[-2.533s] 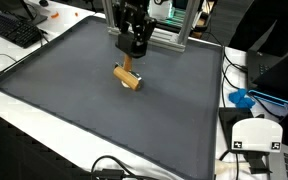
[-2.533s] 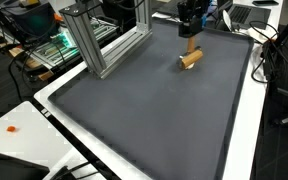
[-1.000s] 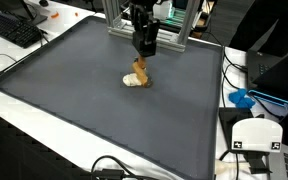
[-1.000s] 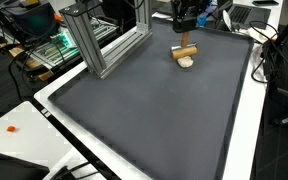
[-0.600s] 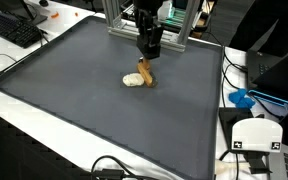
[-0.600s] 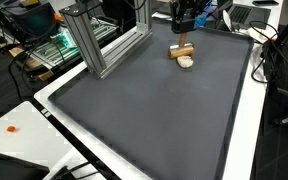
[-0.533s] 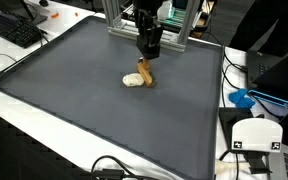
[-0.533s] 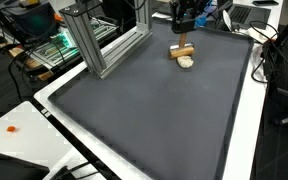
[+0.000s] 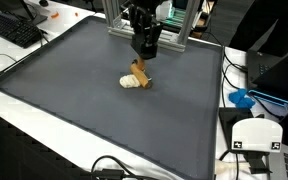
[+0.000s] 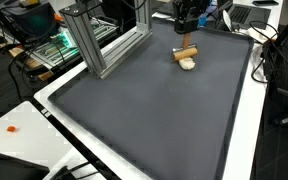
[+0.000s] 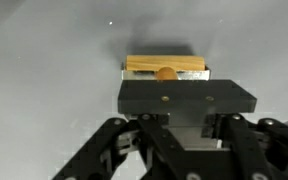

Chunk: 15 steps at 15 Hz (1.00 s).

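A small wooden roller [image 9: 138, 71] with a pale rounded piece [image 9: 129, 82] beside it rests on the dark grey mat [image 9: 74, 90]. Both also show in the exterior view from the opposite side, the roller [image 10: 186, 52] and the pale piece [image 10: 189, 64]. My gripper [image 9: 143, 55] hangs directly over the roller, fingers pointing down, its tips gripping the roller's upright handle. In the wrist view the roller [image 11: 164, 66] lies crosswise just beyond the gripper's black body [image 11: 184, 97], which hides the fingertips.
An aluminium frame [image 10: 104, 45] stands on the mat's edge near the gripper. A keyboard [image 9: 14, 28] and cables lie beside the mat, and a white device [image 9: 254, 135] and a blue object [image 9: 242, 98] sit past its other edge.
The roller turned, still lying down. Over the last second the gripper turned slightly above it and the roller turned a little.
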### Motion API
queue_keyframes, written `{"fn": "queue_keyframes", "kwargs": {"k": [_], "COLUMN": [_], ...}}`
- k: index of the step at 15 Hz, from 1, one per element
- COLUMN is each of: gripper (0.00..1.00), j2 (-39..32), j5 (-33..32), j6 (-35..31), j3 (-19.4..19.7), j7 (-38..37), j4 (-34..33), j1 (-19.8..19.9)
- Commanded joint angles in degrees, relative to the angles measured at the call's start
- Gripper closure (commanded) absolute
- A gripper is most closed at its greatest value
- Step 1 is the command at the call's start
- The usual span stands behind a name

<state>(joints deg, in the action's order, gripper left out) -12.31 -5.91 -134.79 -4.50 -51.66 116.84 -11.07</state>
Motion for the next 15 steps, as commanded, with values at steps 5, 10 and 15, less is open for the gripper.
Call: {"fn": "queue_keyframes", "kwargs": {"k": [5, 10, 15], "gripper": [0.71, 0.71, 0.71], "j2": [-1.32, -2.52, -3.6], "j5": [-1.57, -1.39, -0.7], "j6": [-1.54, -2.53, -2.91], "j3": [-0.03, -0.13, -0.63], "j7": [17.9, 28.17, 37.12], "j4": [-0.83, -1.77, -3.54], "j1": [0.36, 0.29, 0.59]}}
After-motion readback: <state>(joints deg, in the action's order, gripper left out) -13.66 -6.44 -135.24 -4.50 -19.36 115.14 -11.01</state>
